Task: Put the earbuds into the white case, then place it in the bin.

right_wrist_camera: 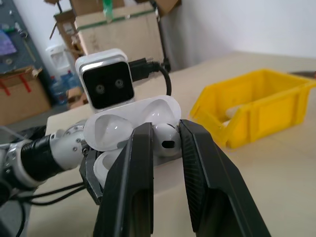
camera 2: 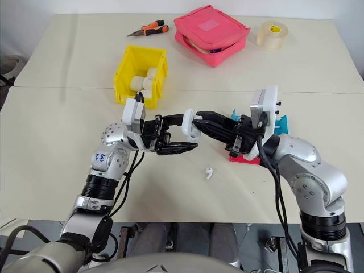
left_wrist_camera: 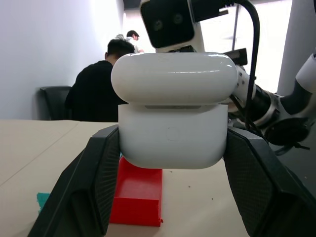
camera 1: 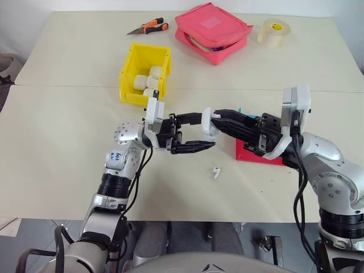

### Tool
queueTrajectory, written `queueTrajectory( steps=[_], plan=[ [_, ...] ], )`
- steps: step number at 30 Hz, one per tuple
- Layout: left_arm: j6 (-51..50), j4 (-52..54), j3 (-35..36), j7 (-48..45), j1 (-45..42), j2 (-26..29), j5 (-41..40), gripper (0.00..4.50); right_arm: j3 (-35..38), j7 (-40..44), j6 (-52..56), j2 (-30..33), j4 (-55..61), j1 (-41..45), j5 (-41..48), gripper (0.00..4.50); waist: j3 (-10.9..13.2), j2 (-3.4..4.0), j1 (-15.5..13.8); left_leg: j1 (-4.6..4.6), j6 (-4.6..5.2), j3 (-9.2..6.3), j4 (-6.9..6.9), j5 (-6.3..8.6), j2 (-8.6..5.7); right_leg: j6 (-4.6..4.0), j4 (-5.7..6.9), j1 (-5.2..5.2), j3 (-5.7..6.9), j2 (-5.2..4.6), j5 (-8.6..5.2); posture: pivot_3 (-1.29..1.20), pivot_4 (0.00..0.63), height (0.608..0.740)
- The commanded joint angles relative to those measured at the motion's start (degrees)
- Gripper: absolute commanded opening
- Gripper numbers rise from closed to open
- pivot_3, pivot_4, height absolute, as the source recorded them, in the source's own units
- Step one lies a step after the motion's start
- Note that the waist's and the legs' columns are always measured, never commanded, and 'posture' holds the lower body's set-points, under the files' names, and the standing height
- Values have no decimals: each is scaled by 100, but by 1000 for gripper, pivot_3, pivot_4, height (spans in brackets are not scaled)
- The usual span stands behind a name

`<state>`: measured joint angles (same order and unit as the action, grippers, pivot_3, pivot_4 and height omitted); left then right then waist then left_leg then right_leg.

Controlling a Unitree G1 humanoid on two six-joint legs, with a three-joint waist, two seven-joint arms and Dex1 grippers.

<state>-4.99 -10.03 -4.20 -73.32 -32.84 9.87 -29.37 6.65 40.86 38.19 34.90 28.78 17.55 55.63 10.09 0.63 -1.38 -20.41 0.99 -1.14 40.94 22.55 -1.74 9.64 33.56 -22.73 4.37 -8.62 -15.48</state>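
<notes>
Your left gripper (camera 1: pixel 190 132) is clamped on the white case (camera 1: pixel 208 124), lid flipped up, and holds it above the table, while your right gripper (right_wrist_camera: pixel 165 143) pinches one of the earbuds (right_wrist_camera: pixel 165 139) right at the case's open mouth, so the first bud looks about to be seated but not yet released. The second earbud (camera 1: pixel 216 172) lies on the table just below both grippers, untouched. After both are in, you must close the lid and carry the case to the bin (camera 1: pixel 135 61), which sits well beyond your left gripper.
</notes>
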Motion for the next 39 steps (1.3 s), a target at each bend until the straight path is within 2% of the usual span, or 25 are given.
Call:
queueTrajectory(
  steps=[1, 3, 7, 15, 22, 28, 35, 39],
  plan=[
    [303, 159, 7, -114, -36, -68, -86, 2771, -28, 54, 616, 312, -153, 62, 294, 530, 0, 0, 3, 0, 0, 0, 0, 0, 0, 0, 0, 0, 0, -1, 0, 0, 150, 740],
    [364, 158, -13, -159, -5, -72, -66, 2771, 9, -58, 844, 384, -271, 144, 433, 530, 1, -1, 5, 0, 0, 0, 0, 0, 1, 0, -2, 0, 0, 0, 0, 0, 150, 740],
    [450, 146, -28, -156, 36, -94, -62, 2771, 95, 75, 932, 432, -222, 206, 613, 1712, 1, -1, -3, -1, 0, 0, 0, 0, 3, 0, -2, 0, 0, 0, 0, 0, 150, 740],
    [555, 94, 0, -125, 131, -69, -63, 2771, 725, 446, 671, 712, 175, -159, 745, 4467, 2, -2, -12, -5, 3, 0, 1, 1, -1, 0, -5, 0, 2, -2, 0, 0, 150, 740],
    [632, 48, 19, -112, 243, -40, -26, 2771, 1611, 667, 201, 1017, 443, -1041, 395, 4490, 3, -3, -24, -6, 3, 4, 1, 2, -1, 0, -5, 1, 3, -2, 0, 0, 150, 740],
    [776, -68, 91, -135, 323, 89, 26, 2771, 2735, 1044, -1210, 824, 175, -2447, -950, 4490, 3, -4, -69, -6, 6, 11, -2, 3, -2, 1, -6, 2, 3, -1, 0, 0, 150, 740],
    [869, -167, 98, -59, 379, 124, 75, 2771, 3064, 1794, -3083, 587, -620, -3605, -2325, 4490, 2, -3, -39, 7, 7, 15, 0, 4, 0, 4, -4, 12, -2, 1, 2, 0, 150, 740],
    [899, -206, 68, -23, 349, 86, 103, 2771, 3078, 2014, -3950, 570, -1135, -3806, -2760, 4490, 2, -3, -11, 10, 8, 17, 0, 4, -2, 4, -5, 15, -7, 0, 2, 0, 150, 740]
  ],
)
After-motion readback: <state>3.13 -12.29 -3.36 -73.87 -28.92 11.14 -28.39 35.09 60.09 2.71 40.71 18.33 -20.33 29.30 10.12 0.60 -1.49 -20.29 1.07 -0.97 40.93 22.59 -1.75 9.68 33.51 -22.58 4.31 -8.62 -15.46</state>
